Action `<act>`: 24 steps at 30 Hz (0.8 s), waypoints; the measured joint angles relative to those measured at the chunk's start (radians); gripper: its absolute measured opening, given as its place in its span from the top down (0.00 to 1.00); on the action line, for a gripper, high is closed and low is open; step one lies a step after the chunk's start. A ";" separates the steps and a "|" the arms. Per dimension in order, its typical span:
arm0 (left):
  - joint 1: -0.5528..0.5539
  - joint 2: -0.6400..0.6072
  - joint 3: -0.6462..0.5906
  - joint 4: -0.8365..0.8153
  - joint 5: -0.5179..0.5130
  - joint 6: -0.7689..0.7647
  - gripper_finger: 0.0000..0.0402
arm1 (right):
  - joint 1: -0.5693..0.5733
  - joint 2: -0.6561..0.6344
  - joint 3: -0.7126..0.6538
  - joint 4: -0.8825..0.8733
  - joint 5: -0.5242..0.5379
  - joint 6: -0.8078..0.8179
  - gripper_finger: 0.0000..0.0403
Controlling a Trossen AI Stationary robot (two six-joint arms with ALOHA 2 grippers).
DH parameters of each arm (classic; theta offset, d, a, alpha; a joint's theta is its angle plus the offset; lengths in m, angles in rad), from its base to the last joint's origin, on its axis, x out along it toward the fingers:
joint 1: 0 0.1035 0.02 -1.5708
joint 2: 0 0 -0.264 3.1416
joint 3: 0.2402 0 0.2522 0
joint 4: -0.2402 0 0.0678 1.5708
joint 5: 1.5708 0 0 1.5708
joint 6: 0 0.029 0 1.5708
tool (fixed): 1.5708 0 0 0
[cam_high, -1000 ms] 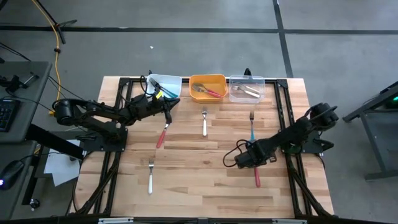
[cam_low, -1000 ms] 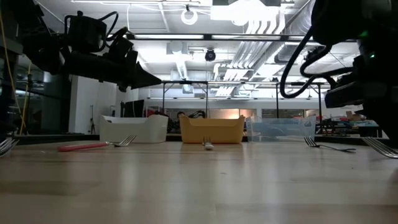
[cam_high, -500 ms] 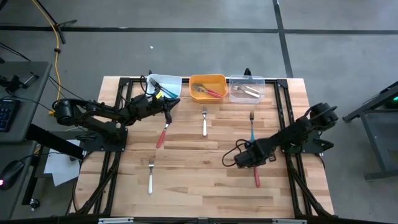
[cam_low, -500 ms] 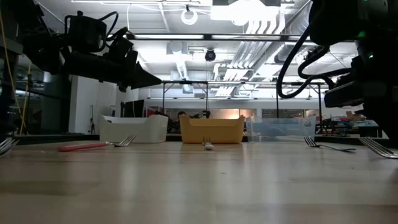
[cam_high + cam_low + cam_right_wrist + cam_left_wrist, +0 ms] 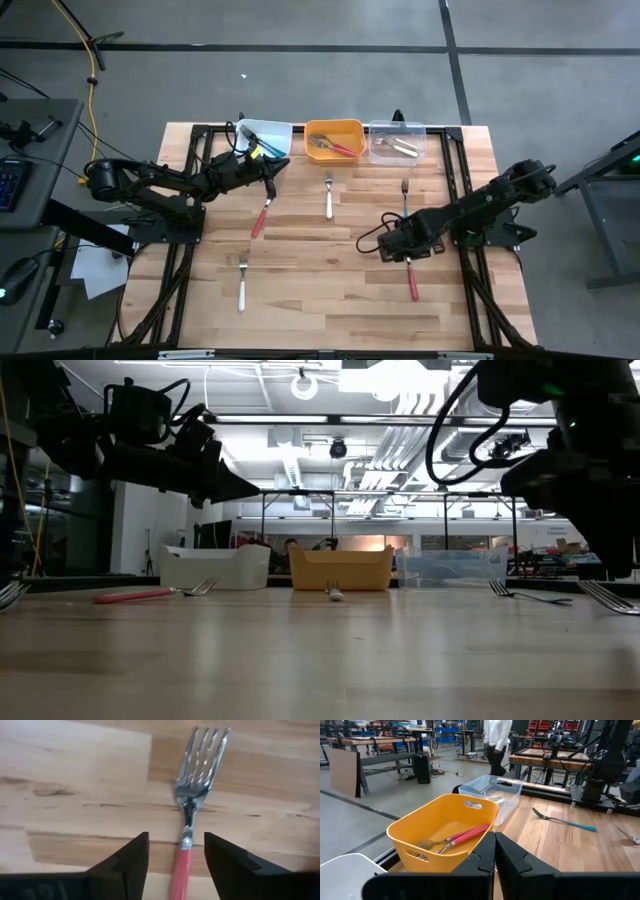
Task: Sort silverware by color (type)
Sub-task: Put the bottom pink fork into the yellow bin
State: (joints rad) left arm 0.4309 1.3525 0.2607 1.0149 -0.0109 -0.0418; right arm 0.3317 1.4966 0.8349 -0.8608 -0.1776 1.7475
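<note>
Five forks lie loose on the wooden table (image 5: 330, 300); others sit in the white, orange and clear bins at its far edge. Over the red-handled fork (image 5: 189, 820) near the right side, the right gripper (image 5: 176, 852) hovers, fingers spread either side of its neck, not touching. Left gripper (image 5: 494, 851) is pinched together, empty, near the white bin.

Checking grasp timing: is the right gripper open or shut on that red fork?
Open. In the right wrist view the right gripper has its fingers spread either side of the red-handled fork, which lies flat on the table, not clamped.
</note>
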 joint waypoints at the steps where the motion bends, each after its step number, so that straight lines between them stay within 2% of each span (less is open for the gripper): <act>1: 0.000 0.000 0.000 0.000 0.000 0.000 1.00 | -0.002 0.001 0.000 -0.013 -0.002 -0.007 0.53; 8: 0.000 0.000 0.000 0.000 0.000 0.000 1.00 | -0.005 0.039 0.000 -0.040 0.001 -0.055 0.52; 19: 0.000 0.000 0.000 -0.001 0.000 0.000 1.00 | 0.004 0.113 -0.001 0.009 -0.018 -0.090 0.65; 24: 0.000 0.000 0.000 -0.002 0.000 0.000 1.00 | 0.015 0.106 -0.072 0.112 -0.048 -0.075 0.67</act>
State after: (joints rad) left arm 0.4309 1.3525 0.2610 1.0129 -0.0105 -0.0416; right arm 0.3466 1.6029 0.7630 -0.7492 -0.2260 1.6724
